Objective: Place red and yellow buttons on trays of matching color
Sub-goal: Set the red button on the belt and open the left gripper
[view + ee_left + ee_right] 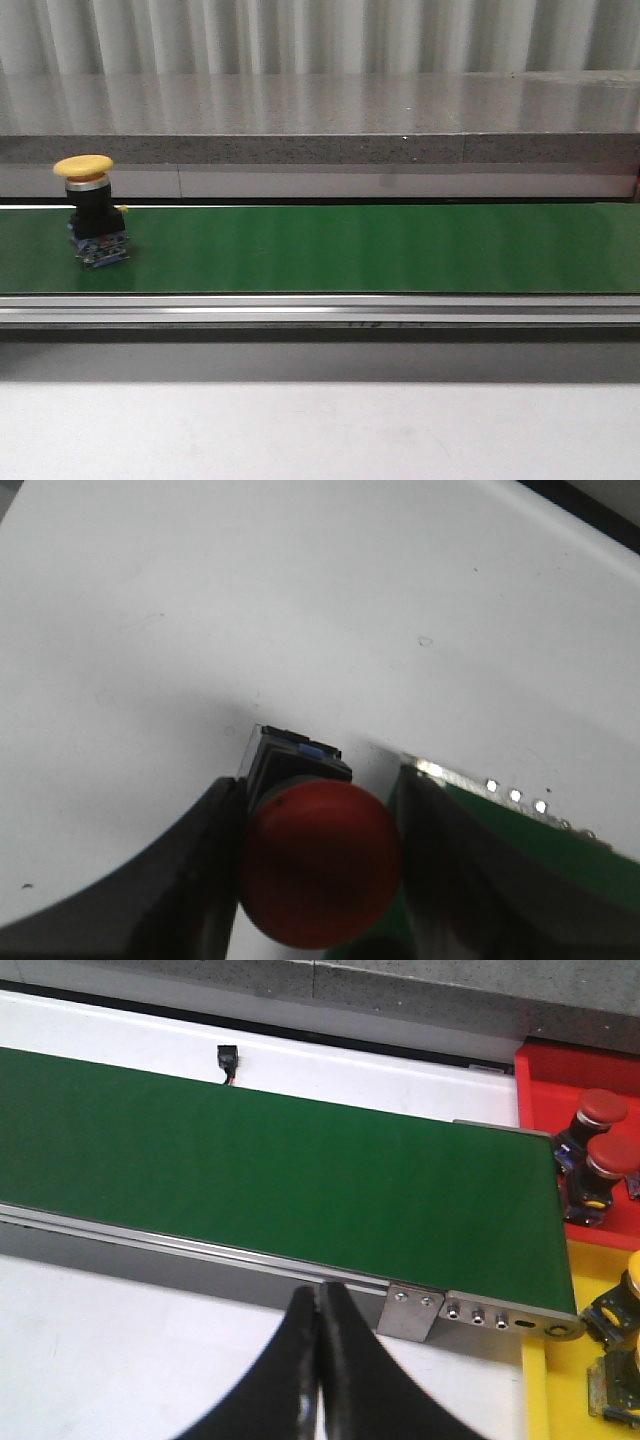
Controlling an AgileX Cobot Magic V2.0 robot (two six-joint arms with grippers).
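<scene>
Both the left pincer and right pincer have smooth, curved, glossy black fingers.

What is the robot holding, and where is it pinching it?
The left gripper holds a red button, its jaws pressing the sides of the round red cap. The right gripper is shut with nothing in it.

L claw gripping red button, white table

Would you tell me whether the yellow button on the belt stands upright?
Upright: the yellow button has its cap on top, base on the green belt.
</scene>
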